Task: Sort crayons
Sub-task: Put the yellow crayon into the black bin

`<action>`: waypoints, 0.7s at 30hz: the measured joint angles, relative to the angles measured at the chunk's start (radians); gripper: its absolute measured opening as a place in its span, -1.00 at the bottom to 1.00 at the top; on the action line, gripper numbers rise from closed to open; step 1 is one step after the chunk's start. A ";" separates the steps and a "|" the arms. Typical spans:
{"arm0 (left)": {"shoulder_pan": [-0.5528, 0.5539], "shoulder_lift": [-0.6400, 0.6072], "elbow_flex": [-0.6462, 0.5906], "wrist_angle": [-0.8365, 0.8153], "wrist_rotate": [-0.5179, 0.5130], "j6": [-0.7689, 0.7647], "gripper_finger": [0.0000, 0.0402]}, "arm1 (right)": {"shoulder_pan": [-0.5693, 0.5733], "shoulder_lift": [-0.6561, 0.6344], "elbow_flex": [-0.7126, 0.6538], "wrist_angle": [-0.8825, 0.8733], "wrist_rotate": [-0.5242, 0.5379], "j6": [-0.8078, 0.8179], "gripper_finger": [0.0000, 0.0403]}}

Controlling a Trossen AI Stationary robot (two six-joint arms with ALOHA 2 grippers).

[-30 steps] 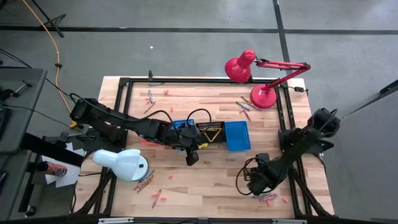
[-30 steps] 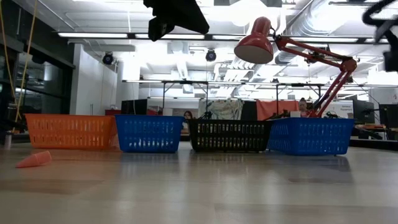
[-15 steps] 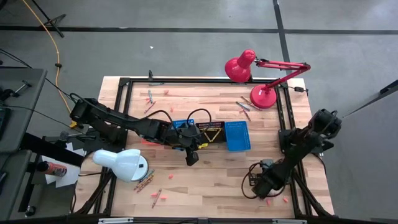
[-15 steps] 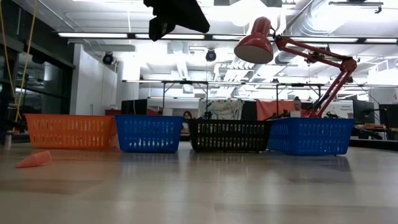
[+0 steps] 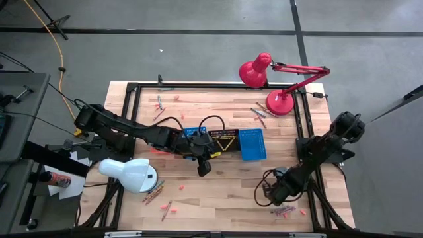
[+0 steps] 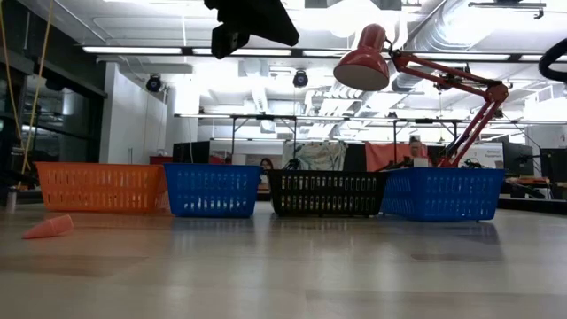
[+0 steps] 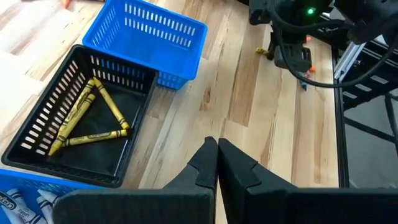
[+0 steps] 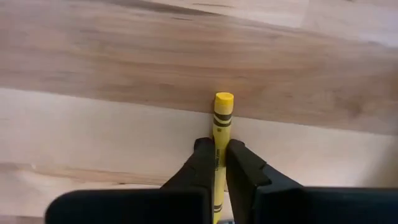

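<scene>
1. Since a second ago my right gripper (image 8: 215, 158) has gone from half open to clamped: its jaws now pinch a yellow crayon (image 8: 221, 118), whose blunt end sticks out just ahead of them over the wooden surface (image 8: 93, 56).
2. From above I see that gripper (image 5: 272, 193) near the surface's near right corner, with loose crayons (image 5: 285, 210) lying just beside it.
3. My left gripper (image 7: 216, 163) has not moved; its jaws are pressed together on nothing.
4. Left of those jaws sits the black basket (image 7: 37, 138) holding three yellow crayons (image 7: 93, 118), with a blue basket (image 7: 180, 56) touching its far side.
</scene>
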 joint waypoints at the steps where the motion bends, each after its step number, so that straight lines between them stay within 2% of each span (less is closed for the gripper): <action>1: 0.000 0.000 0.000 0.000 0.000 0.000 -1.00 | 0.000 -0.003 0.000 -0.003 0.007 -0.021 -0.92; 10: 0.006 -0.042 0.000 0.043 0.004 0.029 -1.00 | 0.001 -0.080 -0.011 -0.013 0.080 -0.110 -0.99; 15: 0.017 -0.161 0.000 0.054 0.008 0.084 -1.00 | -0.008 -0.208 0.017 -0.034 0.320 -0.260 -0.99; 21: 0.018 -0.329 0.001 0.072 -0.086 0.175 -1.00 | -0.071 -0.411 0.040 0.006 0.624 -0.612 -1.00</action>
